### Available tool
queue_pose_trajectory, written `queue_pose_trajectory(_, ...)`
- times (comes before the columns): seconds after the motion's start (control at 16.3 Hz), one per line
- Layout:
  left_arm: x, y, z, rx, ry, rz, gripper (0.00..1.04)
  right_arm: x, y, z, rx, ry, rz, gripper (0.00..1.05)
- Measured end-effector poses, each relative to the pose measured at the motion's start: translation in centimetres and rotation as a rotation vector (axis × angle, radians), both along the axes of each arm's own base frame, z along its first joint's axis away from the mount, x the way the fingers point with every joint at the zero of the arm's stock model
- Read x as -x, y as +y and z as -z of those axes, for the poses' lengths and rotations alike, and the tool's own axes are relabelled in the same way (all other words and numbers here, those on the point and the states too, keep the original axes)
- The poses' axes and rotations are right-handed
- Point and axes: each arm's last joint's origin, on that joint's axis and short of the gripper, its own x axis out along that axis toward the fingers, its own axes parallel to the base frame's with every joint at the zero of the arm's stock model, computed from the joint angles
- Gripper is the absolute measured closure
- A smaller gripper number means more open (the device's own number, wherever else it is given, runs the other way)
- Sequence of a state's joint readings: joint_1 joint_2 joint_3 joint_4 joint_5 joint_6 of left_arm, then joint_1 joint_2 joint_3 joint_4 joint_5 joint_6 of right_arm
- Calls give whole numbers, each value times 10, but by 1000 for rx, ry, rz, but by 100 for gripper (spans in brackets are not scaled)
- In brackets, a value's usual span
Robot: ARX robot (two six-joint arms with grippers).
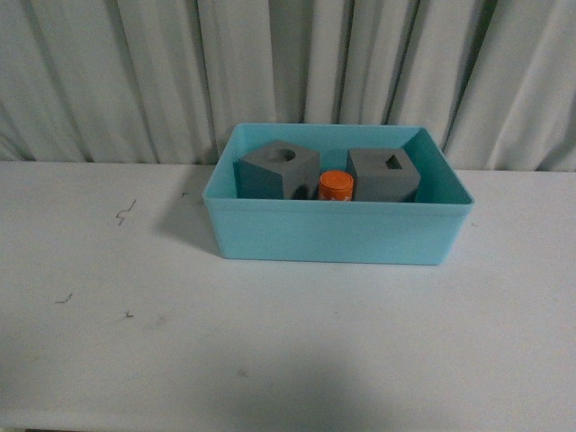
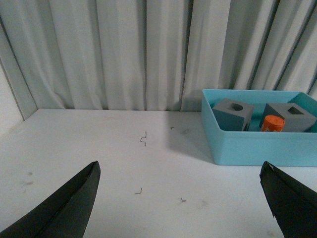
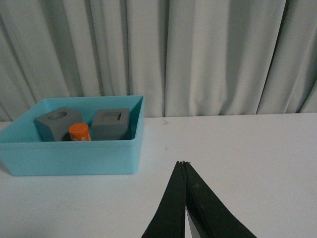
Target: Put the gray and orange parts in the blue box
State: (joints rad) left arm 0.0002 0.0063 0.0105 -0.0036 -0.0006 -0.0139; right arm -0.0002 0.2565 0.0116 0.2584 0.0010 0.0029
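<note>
The blue box [image 1: 333, 236] stands at the back middle of the white table. Inside it are a gray cube with a round recess [image 1: 277, 168], a gray cube with a rectangular recess [image 1: 382, 175] and an orange cylinder [image 1: 336, 185] between them. The left wrist view shows the blue box [image 2: 257, 146] with the round-recess cube [image 2: 233, 113], the orange cylinder [image 2: 272, 123] and the other cube [image 2: 290, 117]; my left gripper [image 2: 181, 171] is open and empty over bare table, well short of the box. My right gripper [image 3: 184, 162] is shut with nothing in it, well short of the blue box [image 3: 74, 157].
A pale pleated curtain [image 1: 288, 72] hangs right behind the table. Small dark scuff marks [image 1: 124, 212] dot the table's left part. Neither arm shows in the front view.
</note>
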Motion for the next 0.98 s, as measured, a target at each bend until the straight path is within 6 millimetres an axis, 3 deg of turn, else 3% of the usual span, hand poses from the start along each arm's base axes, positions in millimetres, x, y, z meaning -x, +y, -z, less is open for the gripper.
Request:
queue_pose_trajectory(0.31, 0, 0, 0, 0, 0, 0, 7, 6, 0, 1, 0, 1, 0, 103)
queue_pose_trajectory(0.43, 0, 0, 0, 0, 0, 0, 7, 16, 0, 3, 0, 5, -2, 103)
queue_pose_trajectory(0.74, 0, 0, 0, 0, 0, 0, 7, 16, 0, 4, 0, 9, -1, 103)
queue_pose_trajectory(0.8, 0, 0, 0, 0, 0, 0, 7, 16, 0, 4, 1, 9, 0, 99)
queue_pose_trajectory(0.98, 0, 0, 0, 0, 0, 0, 7, 16, 0, 4, 1, 9, -1, 70)
